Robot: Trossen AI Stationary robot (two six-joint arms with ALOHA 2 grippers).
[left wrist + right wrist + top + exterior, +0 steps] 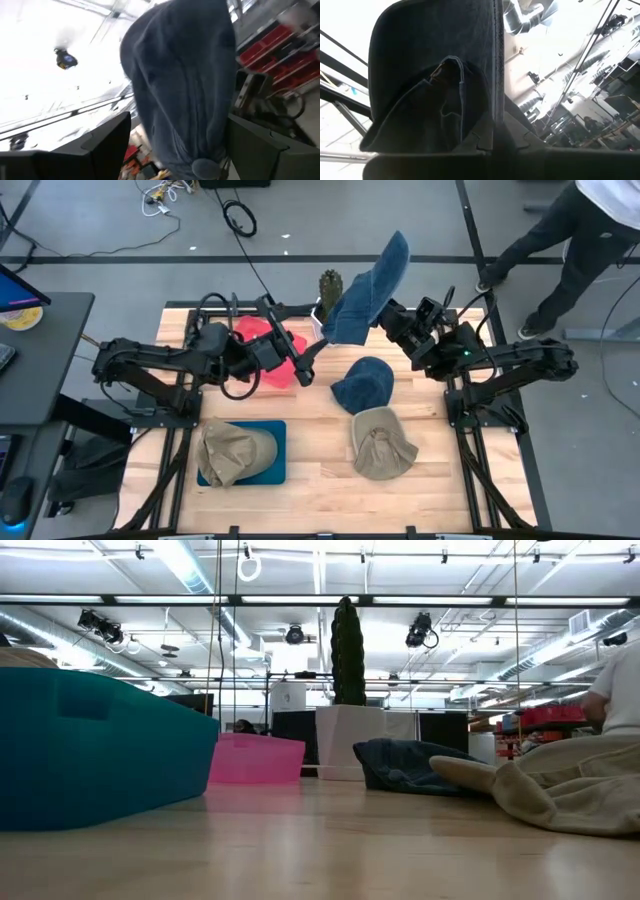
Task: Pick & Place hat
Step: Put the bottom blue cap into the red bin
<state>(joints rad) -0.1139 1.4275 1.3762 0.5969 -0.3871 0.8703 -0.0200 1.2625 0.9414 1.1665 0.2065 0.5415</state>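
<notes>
High view: right tool (388, 308) grips raised denim hat (368, 288); left tool (312, 358) wide, beside it.

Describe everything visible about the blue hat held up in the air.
The raised hat is a blue denim cap with stitched panels and a top button, hanging limp above the table's far side, over another blue hat. The right gripper is shut on its lower edge. The left gripper, open, sits just beside it, not gripping.
</notes>
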